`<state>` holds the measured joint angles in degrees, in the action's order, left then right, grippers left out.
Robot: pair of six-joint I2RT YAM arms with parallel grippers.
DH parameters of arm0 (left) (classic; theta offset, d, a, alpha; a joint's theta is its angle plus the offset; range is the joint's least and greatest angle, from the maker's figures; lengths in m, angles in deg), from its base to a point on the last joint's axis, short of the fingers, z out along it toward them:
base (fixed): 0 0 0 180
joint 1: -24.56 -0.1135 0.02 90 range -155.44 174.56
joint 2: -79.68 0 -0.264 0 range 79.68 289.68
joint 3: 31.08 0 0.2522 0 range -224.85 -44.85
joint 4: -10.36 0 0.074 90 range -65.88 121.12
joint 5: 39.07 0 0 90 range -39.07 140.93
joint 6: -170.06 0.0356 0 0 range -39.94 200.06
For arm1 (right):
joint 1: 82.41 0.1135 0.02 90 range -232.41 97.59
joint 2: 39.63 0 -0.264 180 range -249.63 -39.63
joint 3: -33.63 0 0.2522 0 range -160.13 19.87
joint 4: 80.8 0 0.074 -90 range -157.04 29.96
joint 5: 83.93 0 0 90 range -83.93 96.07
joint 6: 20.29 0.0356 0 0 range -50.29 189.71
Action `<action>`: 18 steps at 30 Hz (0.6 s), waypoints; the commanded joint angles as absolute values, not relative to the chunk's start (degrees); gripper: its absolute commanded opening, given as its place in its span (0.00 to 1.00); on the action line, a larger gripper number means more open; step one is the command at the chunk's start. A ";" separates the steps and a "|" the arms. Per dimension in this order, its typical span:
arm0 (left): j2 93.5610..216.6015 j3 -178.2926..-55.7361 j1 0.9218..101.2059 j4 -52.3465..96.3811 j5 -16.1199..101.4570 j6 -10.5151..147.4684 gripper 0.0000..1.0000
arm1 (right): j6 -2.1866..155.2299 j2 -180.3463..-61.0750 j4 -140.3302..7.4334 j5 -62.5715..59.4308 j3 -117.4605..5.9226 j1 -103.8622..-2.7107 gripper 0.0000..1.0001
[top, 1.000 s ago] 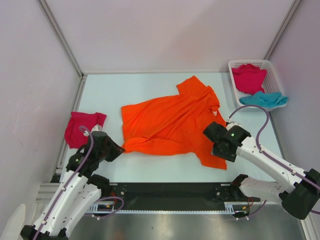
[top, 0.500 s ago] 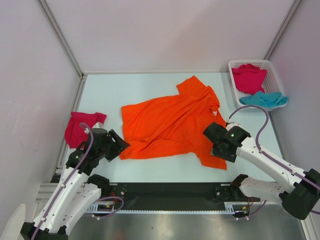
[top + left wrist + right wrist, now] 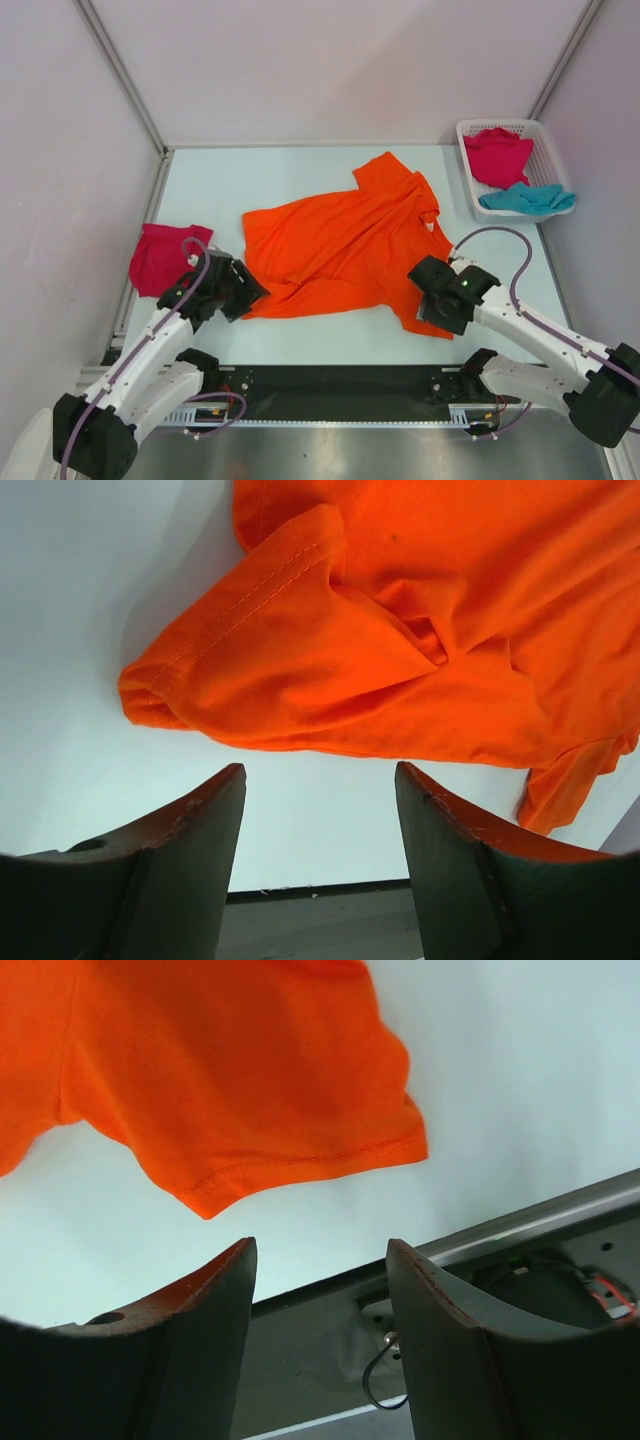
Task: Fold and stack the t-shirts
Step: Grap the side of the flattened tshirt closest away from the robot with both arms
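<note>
Top external view: orange shirt [image 3: 340, 245] lies spread and rumpled in the middle, collar toward 2 o'clock. Left gripper [image 3: 320, 780] sits at its 8 o'clock corner, jaws wide apart and empty, the cloth just beyond them. Right gripper [image 3: 320, 1250] is by the 4 o'clock sleeve, jaws equally wide, holding nothing. Pink shirt [image 3: 160, 258] lies at 9 o'clock. At 2 o'clock, basket [image 3: 545, 130] holds second pink shirt [image 3: 497, 155] and teal shirt [image 3: 527, 199].

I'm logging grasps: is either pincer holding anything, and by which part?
Nothing is held. The left pincer and right pincer both stand open, just short of the orange t-shirt.
</note>
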<state>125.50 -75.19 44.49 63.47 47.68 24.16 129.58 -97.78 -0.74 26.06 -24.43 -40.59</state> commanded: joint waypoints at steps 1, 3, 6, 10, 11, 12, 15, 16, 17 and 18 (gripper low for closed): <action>128.45 -75.17 44.52 56.99 46.18 23.45 0.67 | 130.79 -98.07 -7.10 22.16 -21.54 -40.31 0.60; 129.33 -75.43 44.25 56.99 46.36 24.07 0.67 | 130.70 -99.30 -7.45 22.07 -21.27 -40.40 0.60; 128.98 -75.26 42.59 57.43 46.18 24.86 0.67 | 130.53 -100.10 -7.72 22.42 -20.65 -40.31 0.60; 128.10 -74.73 39.25 57.87 45.04 26.35 0.67 | 130.35 -101.24 -9.12 22.33 -19.16 -40.31 0.61; 128.02 -74.73 38.63 58.05 44.87 26.70 0.67 | 130.35 -101.59 -9.56 22.07 -18.64 -40.31 0.61; 128.10 -74.73 37.58 58.13 44.69 27.40 0.66 | 130.26 -101.94 -9.91 21.72 -18.37 -40.31 0.61; 128.37 -74.73 36.35 58.40 44.95 28.37 0.67 | 129.74 -103.43 -11.76 21.45 -17.67 -40.31 0.61; 128.45 -74.73 36.17 58.49 45.13 28.55 0.67 | 129.65 -104.05 -12.54 21.36 -17.75 -40.31 0.61; 128.80 -74.82 35.64 58.57 45.39 28.73 0.67 | 129.39 -105.36 -12.81 21.36 -17.66 -40.31 0.61; 128.98 -74.90 35.38 58.66 45.83 29.25 0.67 | 129.12 -105.98 -13.08 21.45 -17.93 -40.31 0.61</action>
